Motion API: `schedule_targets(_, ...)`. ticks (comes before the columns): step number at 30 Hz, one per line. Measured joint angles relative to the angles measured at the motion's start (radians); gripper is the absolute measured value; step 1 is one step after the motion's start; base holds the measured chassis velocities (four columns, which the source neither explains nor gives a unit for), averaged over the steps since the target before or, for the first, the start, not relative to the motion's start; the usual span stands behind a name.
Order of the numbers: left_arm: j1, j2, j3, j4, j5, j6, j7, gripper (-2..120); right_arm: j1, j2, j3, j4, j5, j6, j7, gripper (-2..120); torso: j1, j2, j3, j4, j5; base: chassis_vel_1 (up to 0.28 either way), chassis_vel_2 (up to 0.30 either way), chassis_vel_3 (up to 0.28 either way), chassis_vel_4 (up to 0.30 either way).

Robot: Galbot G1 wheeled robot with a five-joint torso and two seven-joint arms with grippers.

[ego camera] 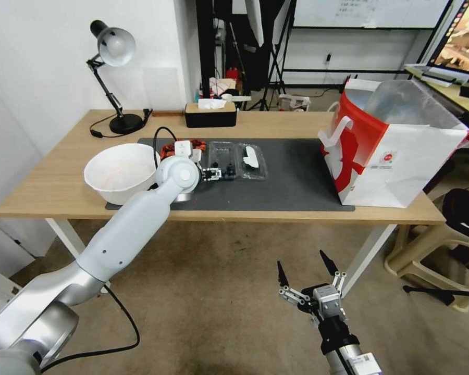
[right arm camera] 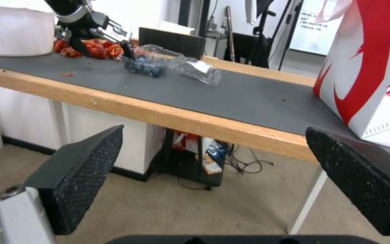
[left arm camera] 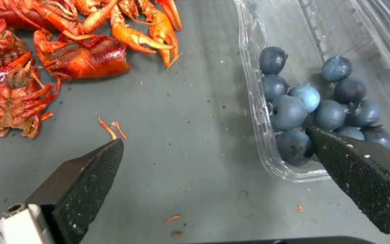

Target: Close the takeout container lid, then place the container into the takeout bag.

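The small clear plastic clamshell container of dark berries lay open mid-surface, its labelled clear lid flat beside it. The left gripper, jaws wide, straddled the container's left wall. The right gripper was parked in front of the table, jaws wide. The red-and-white paper bag stood open at the right end for loading.

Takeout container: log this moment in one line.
takeout container: lid open | left hand: open, straddling its wall | right hand: open, in front of table | takeout bag: upright

On the counter, the bowl lies left, the takeout container mid, the takeout bag right. The lid lies right of the container; crayfish sit right of the bowl.
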State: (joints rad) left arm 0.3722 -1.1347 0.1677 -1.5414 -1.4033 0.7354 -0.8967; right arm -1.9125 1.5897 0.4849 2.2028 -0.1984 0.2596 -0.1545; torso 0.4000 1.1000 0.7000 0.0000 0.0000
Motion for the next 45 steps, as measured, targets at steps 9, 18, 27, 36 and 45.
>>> schedule_targets(9, 0.031, 0.007, -0.046, -0.067, 0.017, 0.000, -0.009, 100, -0.002, 0.003, -0.005, 0.004, -0.003, 0.008, -0.002, 100, 0.000, 0.000, 0.000, 0.0000, 0.0000, 0.000, 0.000, 0.000, 0.000)
schedule_targets(18, 0.129, 0.087, -0.128, -0.262, 0.127, -0.014, 0.080, 100, -0.002, 0.005, -0.005, 0.010, 0.001, 0.017, -0.002, 100, 0.000, 0.000, 0.000, 0.0000, 0.0000, 0.000, 0.000, 0.000, 0.000)
schedule_targets(27, 0.411, 0.196, -0.248, -0.491, 0.464, -0.173, 0.351, 100, 0.006, 0.006, -0.004, 0.021, 0.029, 0.026, -0.002, 100, 0.000, 0.000, 0.000, 0.0001, 0.0003, 0.000, 0.000, 0.000, 0.000)
schedule_targets(36, 0.773, 0.192, -0.377, -0.632, 0.798, -0.388, 0.527, 100, 0.022, 0.005, 0.016, 0.031, 0.061, 0.021, -0.005, 100, 0.000, 0.000, 0.000, 0.0005, 0.0000, 0.000, 0.000, 0.000, 0.000)
schedule_targets(45, 1.087, 0.071, -0.467, -0.681, 1.001, -0.624, 0.572, 100, 0.024, 0.010, 0.041, 0.064, 0.129, 0.024, -0.008, 100, 0.000, 0.000, 0.000, 0.0002, 0.0003, 0.000, 0.000, 0.000, 0.000)
